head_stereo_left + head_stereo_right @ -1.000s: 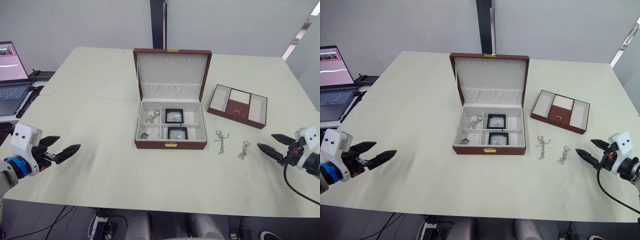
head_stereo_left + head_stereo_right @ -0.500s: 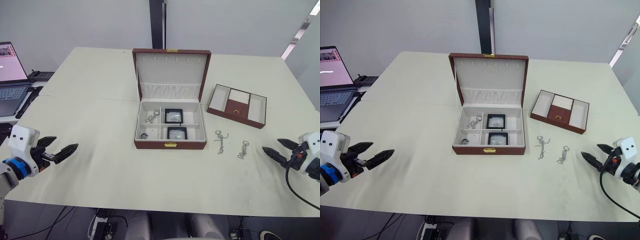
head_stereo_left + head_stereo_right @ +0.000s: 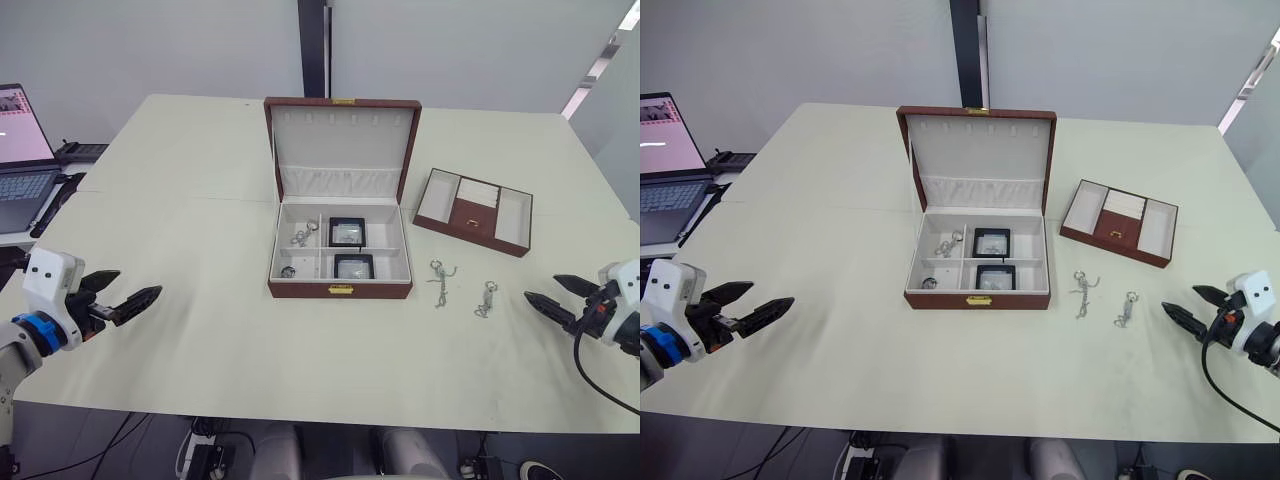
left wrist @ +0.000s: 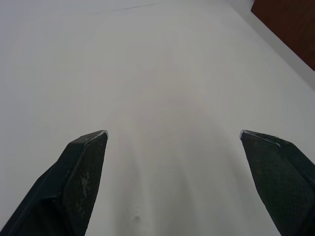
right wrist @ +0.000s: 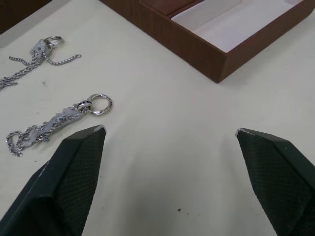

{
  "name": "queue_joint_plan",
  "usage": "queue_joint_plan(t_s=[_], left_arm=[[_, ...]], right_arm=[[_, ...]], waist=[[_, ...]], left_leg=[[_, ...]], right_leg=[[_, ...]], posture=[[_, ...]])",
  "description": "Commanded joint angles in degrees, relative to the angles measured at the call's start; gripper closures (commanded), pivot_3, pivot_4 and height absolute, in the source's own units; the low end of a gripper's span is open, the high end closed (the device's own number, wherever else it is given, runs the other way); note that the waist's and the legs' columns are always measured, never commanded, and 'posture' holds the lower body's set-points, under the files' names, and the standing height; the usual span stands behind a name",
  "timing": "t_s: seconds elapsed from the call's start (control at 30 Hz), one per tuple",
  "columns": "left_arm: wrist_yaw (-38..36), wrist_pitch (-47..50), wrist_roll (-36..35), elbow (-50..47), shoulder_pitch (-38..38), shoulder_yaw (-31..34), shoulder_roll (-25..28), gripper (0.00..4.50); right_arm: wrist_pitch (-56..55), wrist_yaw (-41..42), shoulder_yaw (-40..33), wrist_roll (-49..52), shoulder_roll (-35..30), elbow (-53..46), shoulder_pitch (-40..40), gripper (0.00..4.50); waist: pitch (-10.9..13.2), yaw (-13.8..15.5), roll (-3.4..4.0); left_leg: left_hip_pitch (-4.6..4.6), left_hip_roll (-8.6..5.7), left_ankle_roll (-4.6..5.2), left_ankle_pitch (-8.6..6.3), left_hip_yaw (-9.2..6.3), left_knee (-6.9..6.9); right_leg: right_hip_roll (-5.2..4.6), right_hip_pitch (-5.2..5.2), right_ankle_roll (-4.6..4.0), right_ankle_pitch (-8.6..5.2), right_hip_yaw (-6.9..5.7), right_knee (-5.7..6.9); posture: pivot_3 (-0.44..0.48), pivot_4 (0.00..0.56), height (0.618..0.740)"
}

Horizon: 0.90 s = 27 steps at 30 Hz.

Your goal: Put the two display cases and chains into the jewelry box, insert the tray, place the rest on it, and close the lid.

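Observation:
The brown jewelry box (image 3: 340,290) stands open mid-table, its lid (image 3: 343,140) upright. Two black display cases (image 3: 348,232) (image 3: 354,266) lie in its right compartments, and chains (image 3: 304,236) (image 3: 289,271) in its left ones. Two more silver chains (image 3: 441,278) (image 3: 486,298) lie on the table right of the box, also seen from the right wrist (image 5: 54,123) (image 5: 34,59). The brown tray (image 3: 474,211) sits at back right. My right gripper (image 3: 541,288) is open just right of the chains. My left gripper (image 3: 140,284) is open over bare table at front left.
A laptop (image 3: 25,150) sits on a side desk beyond the table's left edge. A dark pillar (image 3: 314,45) rises behind the table. Both grippers hover near the table's front edge.
My right gripper has drawn back to the right, away from the loose chains. The left gripper has barely shifted. Box, tray and chains lie as before.

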Motion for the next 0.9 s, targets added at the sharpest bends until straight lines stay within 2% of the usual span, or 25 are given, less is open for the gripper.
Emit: queue_joint_plan(t_s=[0.03,0.17,0.4,0.53,0.67,0.8,0.9], left_arm=[[-1.7,-0.1,-1.6,-5.1,-0.5,-0.5,0.8,0.03],[-3.8,1.6,-3.2,-11.0,-2.1,-4.2,1.4,0.03],[-6.1,4.4,-6.6,-18.0,-10.1,-12.0,1.0,0.03],[-8.0,4.6,-7.9,-18.7,-18.2,-19.5,-1.2,0.03],[-10.7,2.9,-6.0,-16.2,-23.8,-26.4,-3.5,0.03],[-12.5,0.4,-3.4,-13.7,-29.4,-33.4,-8.0,0.03],[-13.1,-1.1,-2.2,-12.6,-31.7,-36.1,-10.7,0.03]], right_arm=[[1.6,2.7,-1.1,1.2,-3.0,-3.2,-1.4,0.0],[4.7,7.6,2.2,0.0,-7.2,-3.8,-5.5,0.0],[5.6,15.8,9.9,-3.3,-11.2,0.7,-18.0,0.0],[3.1,20.1,15.7,-8.1,-10.9,8.6,-28.7,0.0],[-0.2,23.3,20.8,-13.3,-9.8,17.2,-36.9,0.0],[-6.8,22.7,25.6,-20.1,-7.0,29.5,-45.3,0.0],[-10.2,21.5,27.1,-23.2,-4.7,36.4,-49.2,0.0]], waist=[[0.0,0.0,0.0],[0.0,0.0,0.08],[0.0,-0.1,0.1],[0.1,-0.1,0.21],[0.1,-0.1,0.23],[0.1,-0.2,0.25],[0.1,-0.4,0.25]], left_leg=[[0.0,0.0,0.0,0.0,-0.01,0.0],[0.01,-0.01,0.0,0.0,0.04,0.02],[0.06,0.01,-0.01,0.01,0.02,0.06],[0.06,-0.02,0.0,0.01,0.04,0.12],[0.06,-0.03,0.0,0.01,0.05,0.12],[0.05,-0.04,0.0,0.01,0.11,0.16],[0.05,-0.05,-0.01,0.02,0.13,0.19]], right_leg=[[0.0,0.0,0.0,0.0,-0.01,0.0],[-0.01,0.01,0.03,0.02,0.04,0.03],[0.01,0.0,0.03,0.02,0.02,0.17],[0.0,0.0,0.02,0.02,0.05,0.19],[0.01,-0.05,0.0,0.02,0.05,0.24],[0.01,-0.07,-0.02,0.0,0.1,0.23],[0.0,-0.07,-0.03,0.01,0.14,0.24]], posture=[[0.0,0.15,0.74],[0.0,0.15,0.74],[0.0,0.15,0.74],[0.0,0.15,0.74],[0.0,0.15,0.74],[0.0,0.15,0.74],[0.0,0.15,0.74]])
